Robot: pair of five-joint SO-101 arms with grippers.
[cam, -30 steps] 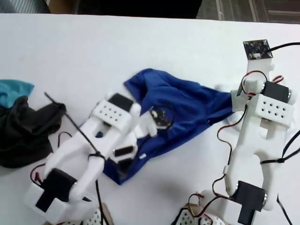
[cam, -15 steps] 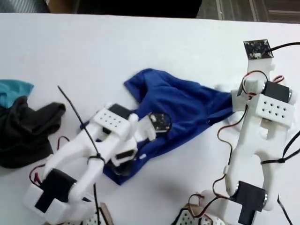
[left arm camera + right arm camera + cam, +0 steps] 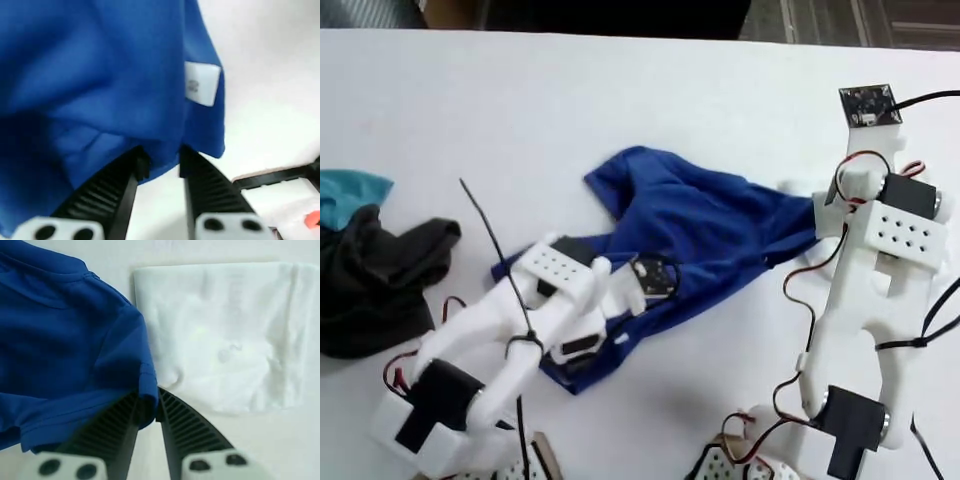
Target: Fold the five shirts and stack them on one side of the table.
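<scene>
At the left edge of the table (image 3: 470, 100) a teal shirt (image 3: 345, 190) is cut off by the frame, with a crumpled black shirt (image 3: 375, 285) touching it on the side nearer the arms. From above, the left arm covers the near-left corner of the blue shirt (image 3: 710, 225). Its wrist view shows the left gripper (image 3: 161, 161) nearly closed, the hem pinched between the jaws and a white label (image 3: 201, 83) close by. The shirt's long axis runs from that corner up toward the right. There the right gripper (image 3: 149, 407), hidden under its arm from above, is clamped on a hemmed fold. A folded white shirt (image 3: 220, 335) lies just beside it, hard to make out against the white tabletop from above.
</scene>
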